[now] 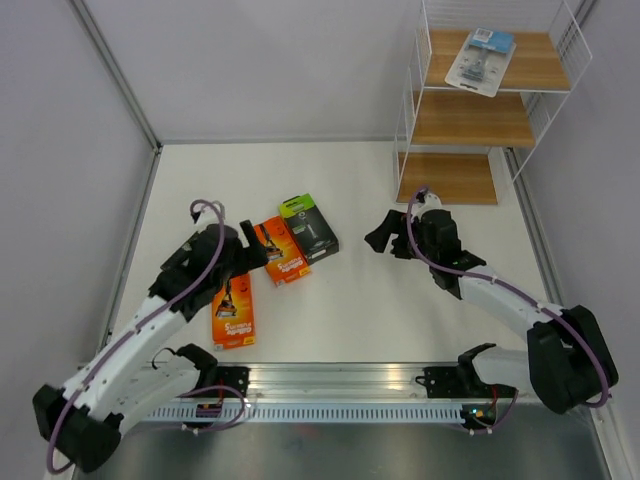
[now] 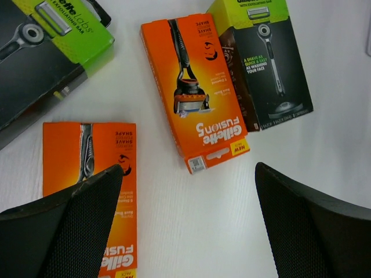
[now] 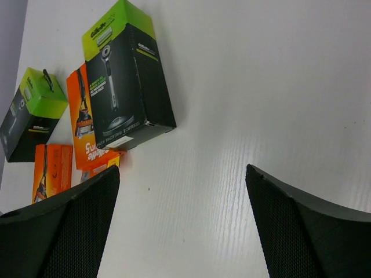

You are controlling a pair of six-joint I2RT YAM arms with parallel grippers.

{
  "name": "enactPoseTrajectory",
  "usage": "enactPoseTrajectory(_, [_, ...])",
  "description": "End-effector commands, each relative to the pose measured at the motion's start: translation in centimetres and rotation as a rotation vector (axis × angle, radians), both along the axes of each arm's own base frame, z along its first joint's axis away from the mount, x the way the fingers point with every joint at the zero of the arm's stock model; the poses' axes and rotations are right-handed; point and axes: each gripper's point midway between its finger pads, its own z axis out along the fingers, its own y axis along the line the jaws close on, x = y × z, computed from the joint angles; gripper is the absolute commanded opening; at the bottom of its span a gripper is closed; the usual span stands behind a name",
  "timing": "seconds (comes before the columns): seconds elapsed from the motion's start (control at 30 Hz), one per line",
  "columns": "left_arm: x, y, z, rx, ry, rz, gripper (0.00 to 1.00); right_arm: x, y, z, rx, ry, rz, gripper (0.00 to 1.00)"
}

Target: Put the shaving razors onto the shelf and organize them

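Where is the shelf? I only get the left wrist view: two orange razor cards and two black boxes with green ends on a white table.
Observer: The shelf stands at the far right corner of the table, three wooden boards in a white wire frame.
Operator: Anything on it yet?
Observer: One blue-carded blister pack lies on the top board.
Operator: And the other arm?
Observer: The right arm's fingers are open and empty, over the table between the shelf and the nearest black box.
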Motion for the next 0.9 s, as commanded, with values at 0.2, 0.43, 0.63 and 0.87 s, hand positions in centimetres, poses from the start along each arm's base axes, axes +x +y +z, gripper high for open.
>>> enactPoseTrajectory(0.2, [13.2, -3.6, 1.2, 0.082, 0.067, 0.04, 1.0, 2.1, 1.8, 0.6, 0.184, 0.029, -0.174, 0.93])
enactPoseTrajectory(0.43, [21.7, -6.2, 1.0, 0.12, 0.011, -0.081, 1.0, 0.9, 5.9, -0.8, 0.27, 0.096, -0.233, 0.93])
enactPoseTrajectory(0.63, [25.8, -8.4, -3.2, 0.081, 0.066, -0.215, 1.0, 2.4, 8.0, -3.4, 0.191, 0.187, -0.233, 0.92])
enactPoseTrajectory(0.87, [26.5, -10.1, -7.2, 0.116, 0.107, -0.411, 0.97, 2.4, 11.0, -4.5, 0.295, 0.246, -0.142, 0.88])
